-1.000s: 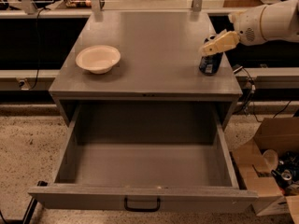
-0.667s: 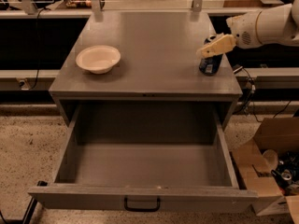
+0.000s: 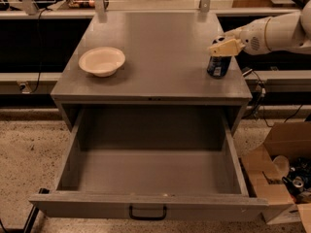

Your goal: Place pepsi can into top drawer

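Camera view shows the pepsi can (image 3: 218, 66) standing upright on the desk top (image 3: 160, 42), near the right edge and a little back from the front right corner. It is a dark blue can with white markings on its side. The gripper (image 3: 221, 47) reaches in from the right, its fingers around the can's upper part, below its rim; whether it is spread wide or closed on the can, I cannot tell. The white arm (image 3: 277, 32) behind it reaches in from beyond the desk's right edge.

Below the front edge, the top drawer (image 3: 150, 174) is pulled fully out toward the camera, grey inside, with a small black handle (image 3: 147, 212) at the centre of its front panel.

A cream bowl (image 3: 102, 61) rests upright near the desk's left edge, well apart from the can.

On the speckled floor (image 3: 24, 149), to the right of the open drawer, stands an open cardboard box (image 3: 284, 144) with small items inside
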Tool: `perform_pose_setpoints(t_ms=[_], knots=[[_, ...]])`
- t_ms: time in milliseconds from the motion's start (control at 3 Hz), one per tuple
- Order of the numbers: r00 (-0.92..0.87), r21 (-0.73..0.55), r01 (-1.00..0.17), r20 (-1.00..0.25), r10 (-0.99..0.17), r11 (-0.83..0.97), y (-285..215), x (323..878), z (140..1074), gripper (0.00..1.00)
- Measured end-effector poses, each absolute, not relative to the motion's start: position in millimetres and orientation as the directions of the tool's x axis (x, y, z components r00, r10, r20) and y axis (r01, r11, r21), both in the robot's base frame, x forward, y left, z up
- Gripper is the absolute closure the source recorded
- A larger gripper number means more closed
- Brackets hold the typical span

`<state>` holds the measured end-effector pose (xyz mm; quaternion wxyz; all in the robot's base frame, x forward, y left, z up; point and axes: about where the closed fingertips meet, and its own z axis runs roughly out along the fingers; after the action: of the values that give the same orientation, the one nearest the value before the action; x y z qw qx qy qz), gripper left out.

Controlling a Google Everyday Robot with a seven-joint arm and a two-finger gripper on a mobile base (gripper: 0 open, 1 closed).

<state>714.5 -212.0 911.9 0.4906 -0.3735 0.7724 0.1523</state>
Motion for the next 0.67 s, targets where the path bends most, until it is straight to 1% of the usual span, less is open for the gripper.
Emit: perform_pose_setpoints(t_ms=[333, 667], knots=[[-0.234, -0.087, -0.769, -0.884, -0.405, 0.634, -200.4, 716.5, 905.3, 0.72], [-0.202, -0.037, -0.843, -0.902, -0.381, 0.536, -177.3, 702.9, 908.7, 0.95]])
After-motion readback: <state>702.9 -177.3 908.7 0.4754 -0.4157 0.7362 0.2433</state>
